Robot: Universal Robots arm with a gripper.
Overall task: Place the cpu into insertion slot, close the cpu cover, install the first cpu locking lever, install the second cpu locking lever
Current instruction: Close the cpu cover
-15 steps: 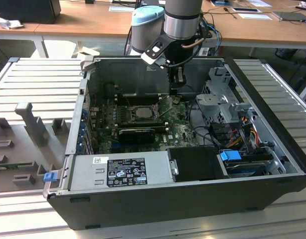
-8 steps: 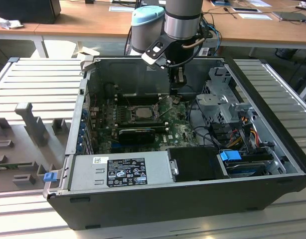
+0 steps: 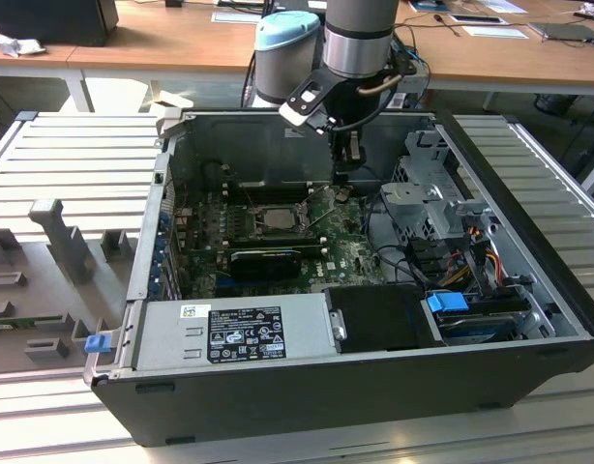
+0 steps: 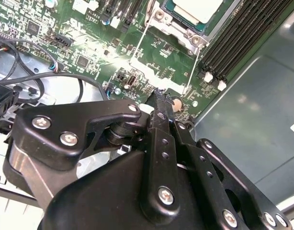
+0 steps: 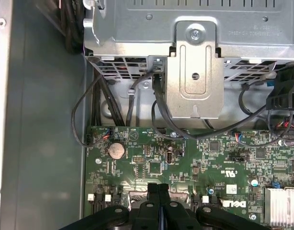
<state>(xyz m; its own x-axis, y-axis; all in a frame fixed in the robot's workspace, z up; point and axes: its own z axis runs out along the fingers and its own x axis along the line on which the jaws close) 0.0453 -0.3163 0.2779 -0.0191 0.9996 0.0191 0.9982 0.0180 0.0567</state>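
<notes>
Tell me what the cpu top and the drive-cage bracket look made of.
cpu: pale silver-grey metal lid with a smooth, matte finish; the flat, even sheen suggests plating, but that can't be confirmed. drive-cage bracket: probably bare stamped sheet steel in dull grey; it has pressed ribs, folded edges and a screw head.

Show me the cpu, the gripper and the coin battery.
cpu (image 4: 196, 6), second wrist view, silver top.
gripper (image 5: 159, 188), first wrist view, between its fingertips.
coin battery (image 5: 117, 150), first wrist view, centre of its face.

Small square cpu, pale silver top, lying flat in its socket on the green board, cpu cover a grey metal frame bordering the chip's edge
</notes>
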